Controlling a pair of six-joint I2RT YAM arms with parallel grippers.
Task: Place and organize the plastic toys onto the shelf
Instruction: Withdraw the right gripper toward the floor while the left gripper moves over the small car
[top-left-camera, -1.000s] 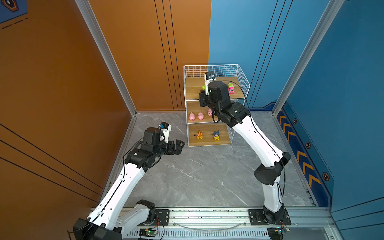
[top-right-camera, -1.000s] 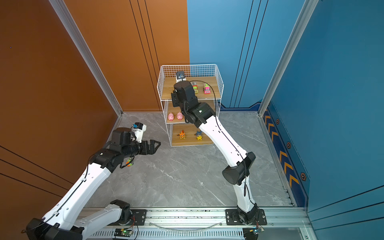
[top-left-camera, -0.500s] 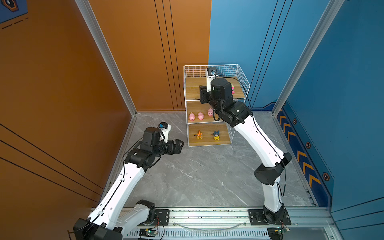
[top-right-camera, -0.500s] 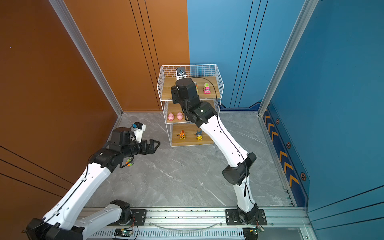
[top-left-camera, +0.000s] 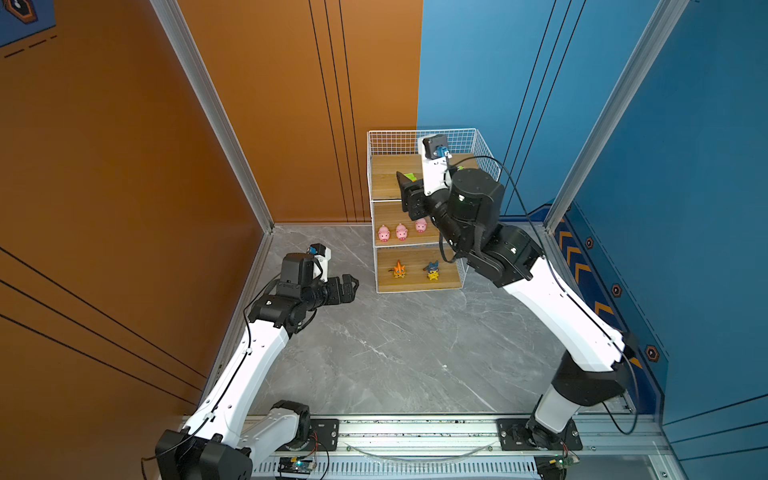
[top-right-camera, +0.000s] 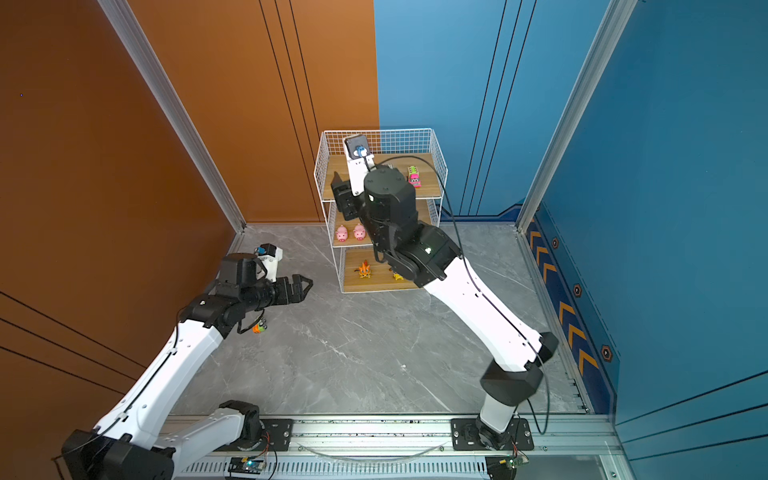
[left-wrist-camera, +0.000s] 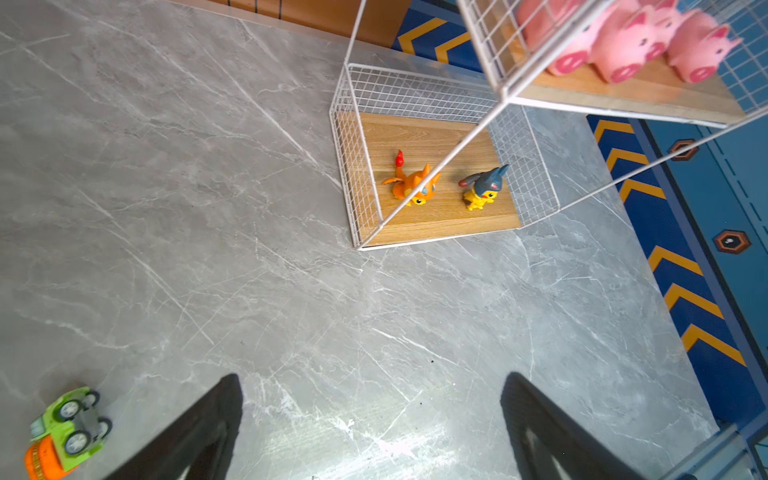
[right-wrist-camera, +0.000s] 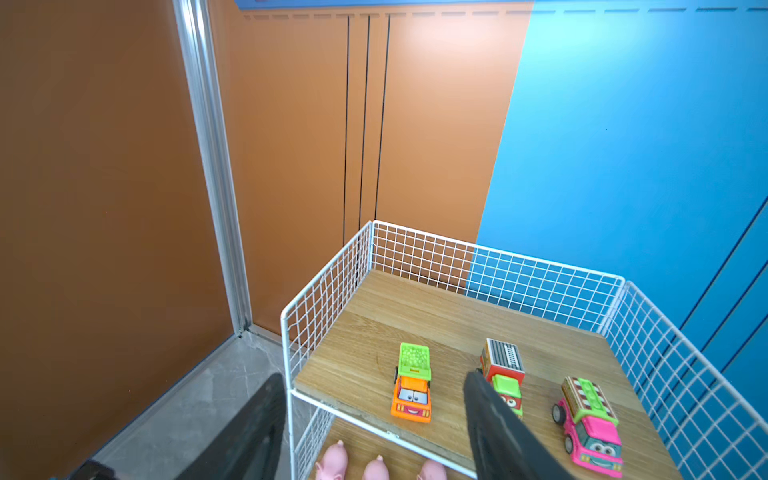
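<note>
Green car (left-wrist-camera: 66, 428) nearest, on floor (top-left-camera: 395, 353), tipped, wheels showing: apparently only toy off shelf (top-left-camera: 419, 286). Left gripper (top-left-camera: 352, 287) near it above floor, jaws wide, empty, likely readied for it. Farther, pigs (top-left-camera: 401, 232) on middle tier, snouts forward. Right gripper (right-wrist-camera: 373, 378) at top tier's front edge, jaws parted, holding nothing. Orange car (right-wrist-camera: 411, 390) beyond, free, long axis front-to-back, face forward; tiers sorted by kind.

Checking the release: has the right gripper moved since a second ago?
Yes. The right gripper has lifted and pulled back over the shelf, toward its front edge.
</note>
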